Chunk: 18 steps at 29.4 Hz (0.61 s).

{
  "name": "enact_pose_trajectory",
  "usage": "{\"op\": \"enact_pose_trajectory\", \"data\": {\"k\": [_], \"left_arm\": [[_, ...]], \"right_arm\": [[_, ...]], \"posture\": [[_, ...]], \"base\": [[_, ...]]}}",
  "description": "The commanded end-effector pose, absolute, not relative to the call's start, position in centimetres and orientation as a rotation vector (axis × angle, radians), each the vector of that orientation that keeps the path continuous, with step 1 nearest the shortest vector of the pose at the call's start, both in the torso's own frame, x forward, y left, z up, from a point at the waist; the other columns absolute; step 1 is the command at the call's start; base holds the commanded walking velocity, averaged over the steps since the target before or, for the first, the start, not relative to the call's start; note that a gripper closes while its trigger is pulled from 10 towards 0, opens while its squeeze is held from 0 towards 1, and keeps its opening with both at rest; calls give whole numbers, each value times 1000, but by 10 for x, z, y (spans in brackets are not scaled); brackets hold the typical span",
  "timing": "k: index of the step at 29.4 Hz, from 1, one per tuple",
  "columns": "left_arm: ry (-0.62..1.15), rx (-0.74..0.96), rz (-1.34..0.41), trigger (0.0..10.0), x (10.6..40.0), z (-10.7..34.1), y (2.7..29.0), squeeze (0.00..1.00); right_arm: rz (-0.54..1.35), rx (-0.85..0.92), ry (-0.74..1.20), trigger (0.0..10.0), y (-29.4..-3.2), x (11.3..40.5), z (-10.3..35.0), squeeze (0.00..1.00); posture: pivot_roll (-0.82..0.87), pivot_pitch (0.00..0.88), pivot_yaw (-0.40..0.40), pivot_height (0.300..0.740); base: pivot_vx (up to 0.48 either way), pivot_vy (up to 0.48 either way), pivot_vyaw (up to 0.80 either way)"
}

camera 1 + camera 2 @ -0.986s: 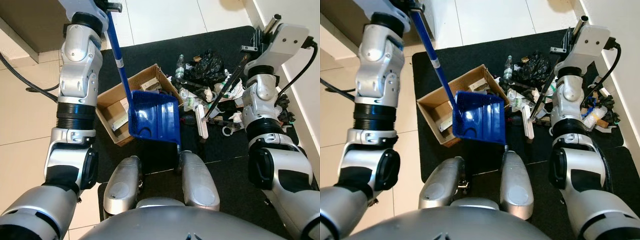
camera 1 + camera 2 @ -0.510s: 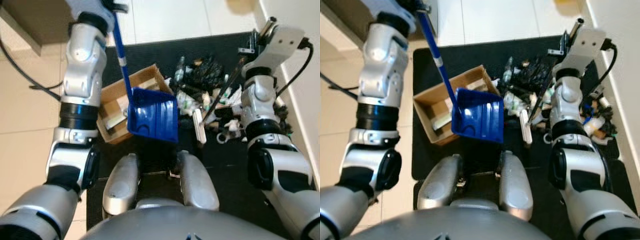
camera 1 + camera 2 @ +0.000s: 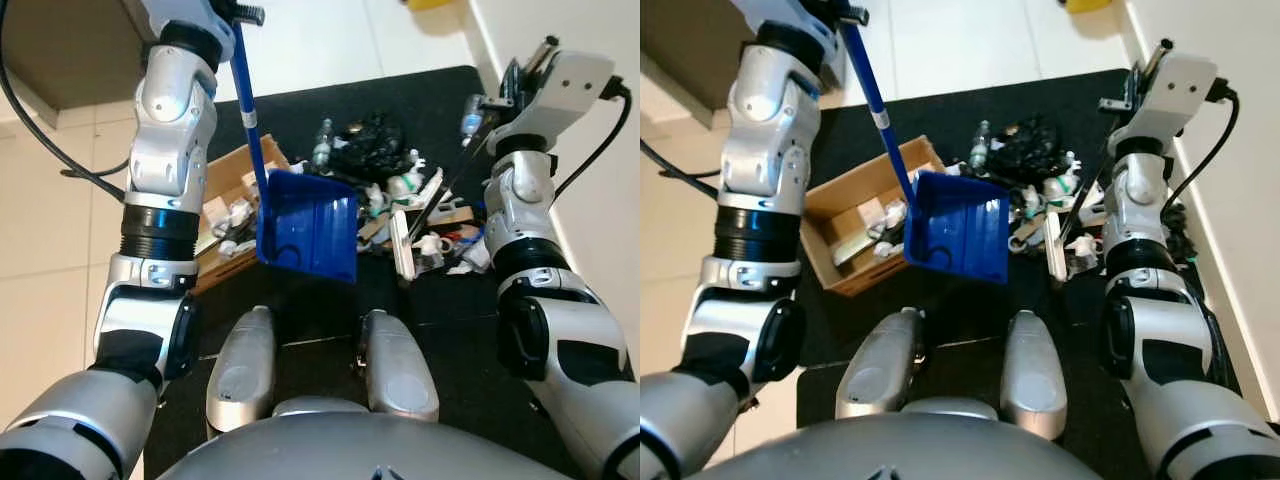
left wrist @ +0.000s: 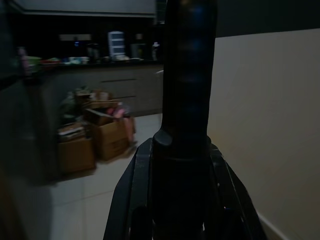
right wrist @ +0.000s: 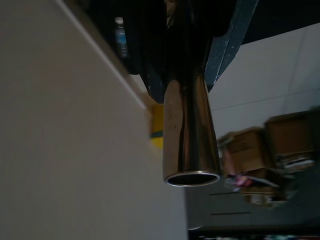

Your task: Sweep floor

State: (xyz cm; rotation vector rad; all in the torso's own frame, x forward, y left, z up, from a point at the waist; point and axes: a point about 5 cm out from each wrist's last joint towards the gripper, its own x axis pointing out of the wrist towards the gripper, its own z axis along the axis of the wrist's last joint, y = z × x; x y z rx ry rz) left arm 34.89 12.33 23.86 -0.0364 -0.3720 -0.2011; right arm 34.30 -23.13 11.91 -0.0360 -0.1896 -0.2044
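Observation:
My left gripper [image 3: 236, 12], raised at the upper left, is shut on the long handle [image 3: 248, 110] of a blue dustpan [image 3: 310, 225]. The pan hangs tilted over the black mat, its back edge overlapping a cardboard box [image 3: 225, 195]. In the left wrist view the fingers [image 4: 137, 200] clasp the dark handle [image 4: 187, 75]. My right gripper [image 3: 520, 72], high on the right, is shut on a broom's metal handle [image 5: 190, 135]. The dark stick [image 3: 445, 185] slants down to the white broom head [image 3: 403, 243] beside the pan. A litter pile [image 3: 375, 150] of bottles, black bags and scraps lies behind both.
The black mat [image 3: 430, 90] lies on pale tiles, with a white wall [image 3: 590, 30] along its right side. A dark cabinet [image 3: 60, 50] and a black cable [image 3: 40, 150] sit at the left. My two silver knees [image 3: 320, 365] are below the pan.
The whole picture has shifted, so the box and litter now sit further left and nearer the dustpan. Both grippers keep their holds, and pan and broom head stay side by side.

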Motion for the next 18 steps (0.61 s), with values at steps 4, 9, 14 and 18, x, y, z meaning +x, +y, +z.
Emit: {"op": "enact_pose_trajectory", "data": {"k": [4,9,14,18], "left_arm": [[-408,-38,-195,10000,348,246,125,0],[-406,-35,-194,10000,348,246,125,0],[-394,-40,-205,10000,347,243,124,0],[-377,-57,-224,10000,345,239,120,0]], "right_arm": [[-198,-29,-193,10000,-227,345,120,0],[-197,-29,-193,10000,-227,344,120,0],[-196,-30,-190,10000,-227,344,119,0],[-196,-32,-190,10000,-227,344,119,0]], "posture": [[107,83,27,740],[107,83,27,740],[108,83,28,740],[108,82,28,740]], "base": [[0,0,0],[0,0,0],[0,0,0],[0,0,0]]}}
